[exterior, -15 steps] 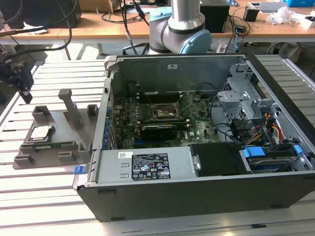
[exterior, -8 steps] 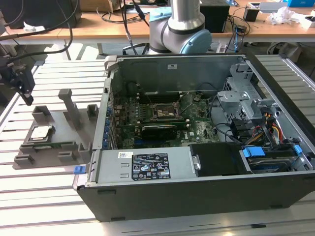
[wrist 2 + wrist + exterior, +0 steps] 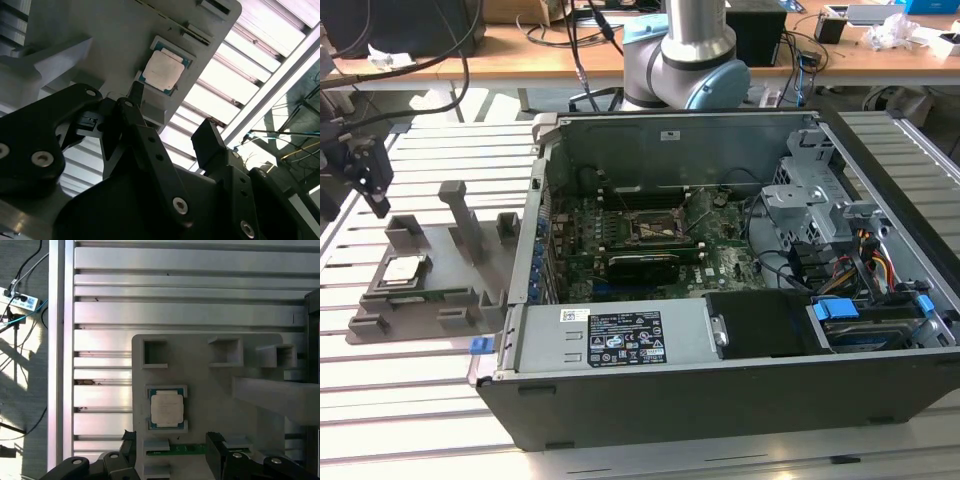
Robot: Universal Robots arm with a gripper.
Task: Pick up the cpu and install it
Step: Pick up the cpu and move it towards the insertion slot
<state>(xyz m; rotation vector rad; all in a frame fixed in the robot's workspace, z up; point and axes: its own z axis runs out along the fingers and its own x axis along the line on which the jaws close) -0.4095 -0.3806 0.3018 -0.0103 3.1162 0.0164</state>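
The cpu [image 3: 403, 268] is a small square chip with a dull silver top, lying flat in a recess of the grey fixture plate [image 3: 460, 262] at the exterior view's left. It also shows in both wrist views, cpu [image 3: 162, 70] and cpu [image 3: 166, 408]. My gripper [image 3: 375, 195] hangs above the fixture's far left corner, apart from the chip. In both wrist views the gripper [image 3: 172, 441] [image 3: 172, 117] stands open with nothing between its black fingers [image 3: 216, 442]. The socket [image 3: 655, 228] sits open on the motherboard inside the case.
An open computer case [image 3: 620, 345] fills the middle of the slatted metal table [image 3: 410, 400]. A green memory stick [image 3: 186, 449] lies in the fixture beside the cpu. Upright grey posts [image 3: 460, 215] rise from the plate. The arm's base [image 3: 690, 60] stands behind the case.
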